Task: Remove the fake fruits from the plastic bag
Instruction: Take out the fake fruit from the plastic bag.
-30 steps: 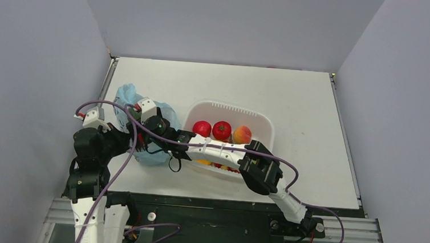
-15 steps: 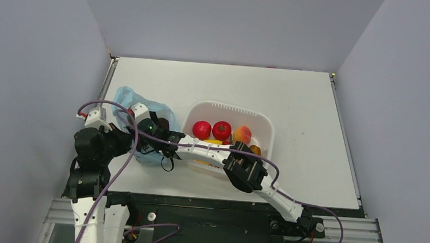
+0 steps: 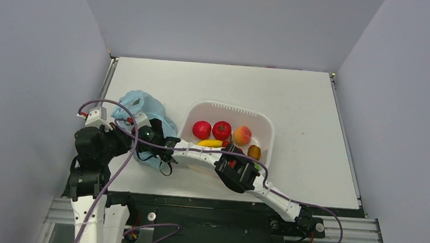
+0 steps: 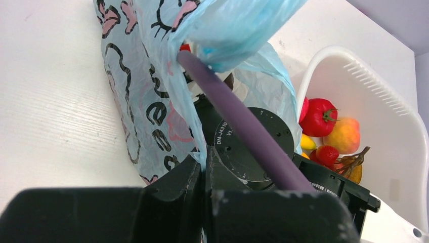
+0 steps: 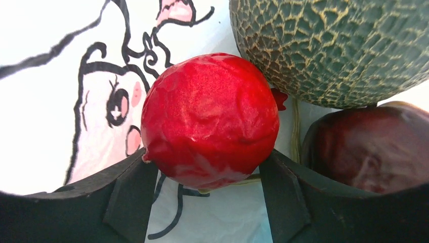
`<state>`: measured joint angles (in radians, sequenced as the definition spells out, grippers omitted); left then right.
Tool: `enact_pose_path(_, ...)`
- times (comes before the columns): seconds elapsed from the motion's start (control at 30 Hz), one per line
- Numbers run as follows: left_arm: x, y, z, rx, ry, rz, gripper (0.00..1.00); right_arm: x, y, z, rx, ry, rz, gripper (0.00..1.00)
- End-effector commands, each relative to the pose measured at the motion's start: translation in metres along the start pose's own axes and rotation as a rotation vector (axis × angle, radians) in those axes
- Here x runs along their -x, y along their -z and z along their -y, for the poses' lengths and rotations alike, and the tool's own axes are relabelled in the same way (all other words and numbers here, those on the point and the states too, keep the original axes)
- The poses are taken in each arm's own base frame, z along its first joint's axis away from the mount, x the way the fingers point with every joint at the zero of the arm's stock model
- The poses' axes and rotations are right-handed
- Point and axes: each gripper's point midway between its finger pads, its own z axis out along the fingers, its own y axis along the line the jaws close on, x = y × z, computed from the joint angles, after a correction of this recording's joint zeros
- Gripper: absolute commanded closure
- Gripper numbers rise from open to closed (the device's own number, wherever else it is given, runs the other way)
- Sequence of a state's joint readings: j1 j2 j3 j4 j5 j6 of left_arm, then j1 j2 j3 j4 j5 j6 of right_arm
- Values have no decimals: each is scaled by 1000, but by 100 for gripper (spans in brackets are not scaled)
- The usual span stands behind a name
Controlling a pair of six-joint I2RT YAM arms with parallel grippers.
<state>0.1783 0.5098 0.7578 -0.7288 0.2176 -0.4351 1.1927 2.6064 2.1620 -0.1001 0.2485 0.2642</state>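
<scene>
Clamping red fruit (image 5: 210,119) inside plastic bag (image 4: 146,91), right fingers (image 5: 131,197); left fingers (image 4: 174,190) pinching bag.

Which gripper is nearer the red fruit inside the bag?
Right. The right gripper has its fingers on either side of the red fruit inside the bag; the left gripper is outside, pinching the bag's film.

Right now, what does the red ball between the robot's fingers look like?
The red fruit is round, glossy and a little wrinkly, with a small pointed crown on its side. It lies against the printed plastic bag, squeezed between the two black fingers of the right gripper, next to the netted melon.
</scene>
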Motion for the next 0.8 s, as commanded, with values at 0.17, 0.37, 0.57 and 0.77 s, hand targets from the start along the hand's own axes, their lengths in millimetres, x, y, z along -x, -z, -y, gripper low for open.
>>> enact_pose_path(0.17,12,-2,8,-37,-15,39,100,62,16,1,-18,-16,128,73)
enact_pose_path(0.37,11,2,7,-15,-5,30,100,113,47,6,-3,-59,214,98)
enact_pose_path(0.57,1,21,-13,132,51,-17,100,139,80,8,55,-106,261,100)
enact_pose_path(0.77,-4,25,-26,211,31,-57,100,162,118,12,132,-172,312,100)
